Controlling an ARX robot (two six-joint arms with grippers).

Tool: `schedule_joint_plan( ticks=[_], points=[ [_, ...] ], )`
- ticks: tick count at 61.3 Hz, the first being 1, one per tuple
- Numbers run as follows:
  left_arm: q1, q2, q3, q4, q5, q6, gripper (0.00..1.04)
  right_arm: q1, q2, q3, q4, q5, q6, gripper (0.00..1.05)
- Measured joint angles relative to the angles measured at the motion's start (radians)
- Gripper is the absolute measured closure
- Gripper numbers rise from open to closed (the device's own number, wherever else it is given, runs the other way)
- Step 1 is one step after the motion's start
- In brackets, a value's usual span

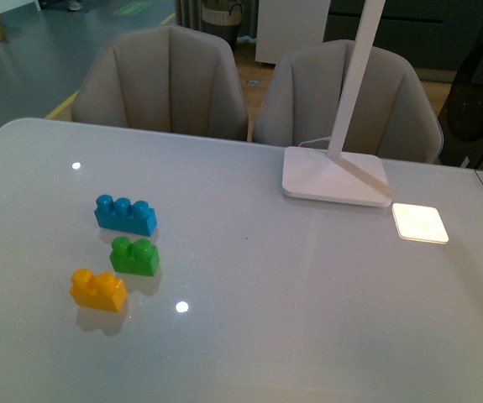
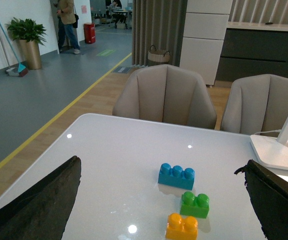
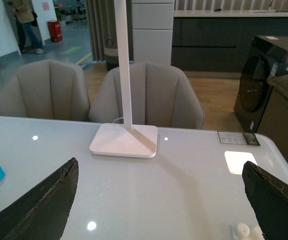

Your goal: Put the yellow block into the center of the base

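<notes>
Left gripper and right gripper were both spread apart, empty; one yellow block lay toward the tabletop's left edge, ahead of the left gripper and apart from it, beside one green brick and one blue brick; one base barely showed

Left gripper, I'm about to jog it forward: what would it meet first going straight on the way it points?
Probably the yellow block, lying nearest the open left gripper, ahead of the green brick and blue brick; depth is unclear.
</notes>
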Motion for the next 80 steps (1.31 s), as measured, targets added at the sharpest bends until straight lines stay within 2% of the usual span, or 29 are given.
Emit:
schedule_joint_plan(
  ticks=[10,12,14,15,18,34,44,52,63,80],
  points=[
    [0.0,0.0,0.0,0.0,0.0,0.0,0.07,0.003,0.004,0.002,-0.006,0.01,0.003,0.09],
    [0.0,0.0,0.0,0.0,0.0,0.0,0.07,0.063,0.093,0.061,-0.15,0.143,0.029,0.09],
    [0.0,0.0,0.0,0.0,0.0,0.0,0.07,0.1,0.219,0.095,-0.174,0.204,0.041,0.09],
    [0.0,0.0,0.0,0.0,0.0,0.0,0.07,0.107,0.292,0.103,-0.147,0.202,0.041,0.09],
    [0.0,0.0,0.0,0.0,0.0,0.0,0.07,0.091,0.402,0.108,-0.071,0.175,0.039,0.09],
    [0.0,0.0,0.0,0.0,0.0,0.0,0.07,-0.148,1.018,0.168,0.481,-0.039,-0.028,0.09],
    [0.0,0.0,0.0,0.0,0.0,0.0,0.07,-0.29,1.401,0.24,0.73,-0.138,-0.068,0.09],
    [0.0,0.0,0.0,0.0,0.0,0.0,0.07,-0.381,1.631,0.317,0.813,-0.195,-0.095,0.09],
    [0.0,0.0,0.0,0.0,0.0,0.0,0.07,-0.498,1.873,0.436,0.84,-0.262,-0.145,0.09],
    [0.0,0.0,0.0,0.0,0.0,0.0,0.07,-0.55,2.078,0.566,0.82,-0.327,-0.211,0.09]
  ],
)
